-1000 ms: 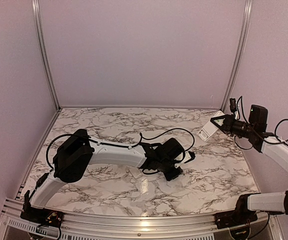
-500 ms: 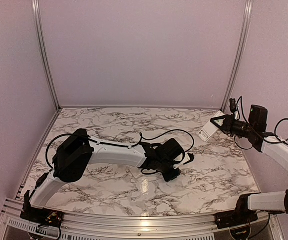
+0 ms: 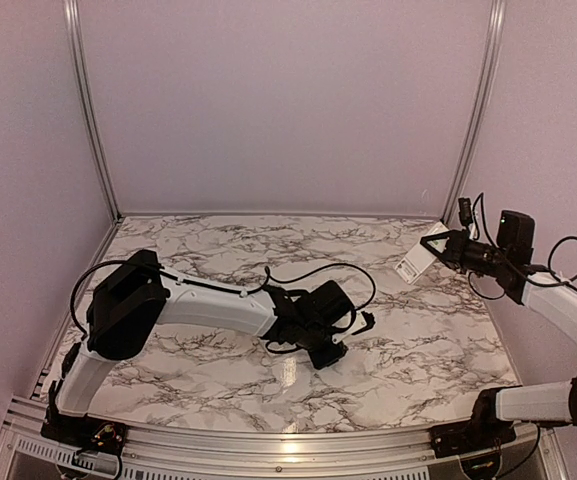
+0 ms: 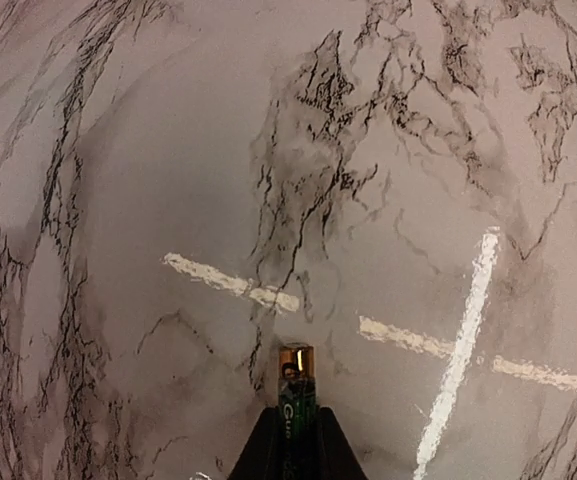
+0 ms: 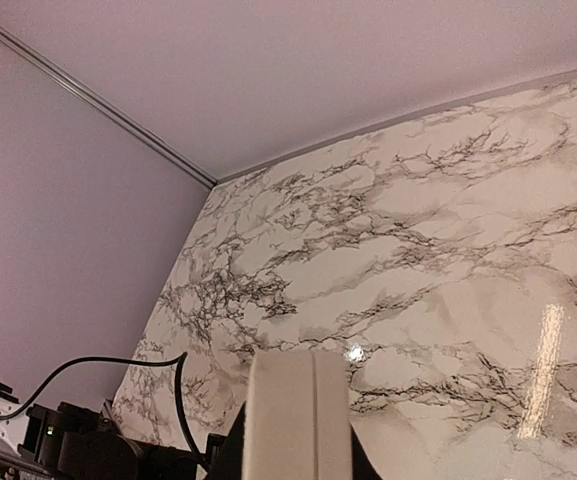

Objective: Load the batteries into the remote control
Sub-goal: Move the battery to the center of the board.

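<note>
Between the left end effector's (image 4: 295, 418) pinching fingers, low over the worktop (image 4: 148, 150), hold the battery (image 4: 295, 380) cap-forward and carry it level away from the remote control (image 3: 420, 253), clamped aloft at far right by the right end effector (image 3: 438, 246). Seen from above, arms well apart, battery hidden; seen from the left wrist, battery plain, remote control absent.

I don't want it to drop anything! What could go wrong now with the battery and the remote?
1. The left gripper pinches the battery between narrow fingertips, gold tip poking out, so it could slip and roll away on the table.
2. The right gripper holds the remote control up in the air by one end. A push from the battery might tip it or knock it loose.
</note>
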You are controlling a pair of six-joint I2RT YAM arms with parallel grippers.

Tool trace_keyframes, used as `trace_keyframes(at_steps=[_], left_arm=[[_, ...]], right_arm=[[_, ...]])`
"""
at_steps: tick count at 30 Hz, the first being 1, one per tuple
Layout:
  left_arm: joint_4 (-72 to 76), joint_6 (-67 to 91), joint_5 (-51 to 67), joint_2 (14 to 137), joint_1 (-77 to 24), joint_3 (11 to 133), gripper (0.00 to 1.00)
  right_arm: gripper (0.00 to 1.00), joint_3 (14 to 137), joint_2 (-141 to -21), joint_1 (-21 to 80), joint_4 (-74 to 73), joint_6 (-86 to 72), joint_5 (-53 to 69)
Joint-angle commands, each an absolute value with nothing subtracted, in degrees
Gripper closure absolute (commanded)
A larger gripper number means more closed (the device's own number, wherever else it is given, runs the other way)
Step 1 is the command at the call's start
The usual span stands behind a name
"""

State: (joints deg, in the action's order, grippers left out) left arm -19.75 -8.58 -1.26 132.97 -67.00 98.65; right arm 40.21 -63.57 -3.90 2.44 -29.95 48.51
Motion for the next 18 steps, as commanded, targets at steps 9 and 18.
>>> trace_keyframes(at_steps=[9,18], left_arm=[[-28.7,-4.3,-2.7,120.3,-66.0,73.0,1.00],[-26.7,-1.7,-1.2,117.9,-64.7,67.9,0.89]], right_arm=[[1.00,36.7,-63.8,-4.2,7.7,-31.8,51.5],[1.00,36.0,-64.1,-3.5,8.8,-32.0,51.8]])
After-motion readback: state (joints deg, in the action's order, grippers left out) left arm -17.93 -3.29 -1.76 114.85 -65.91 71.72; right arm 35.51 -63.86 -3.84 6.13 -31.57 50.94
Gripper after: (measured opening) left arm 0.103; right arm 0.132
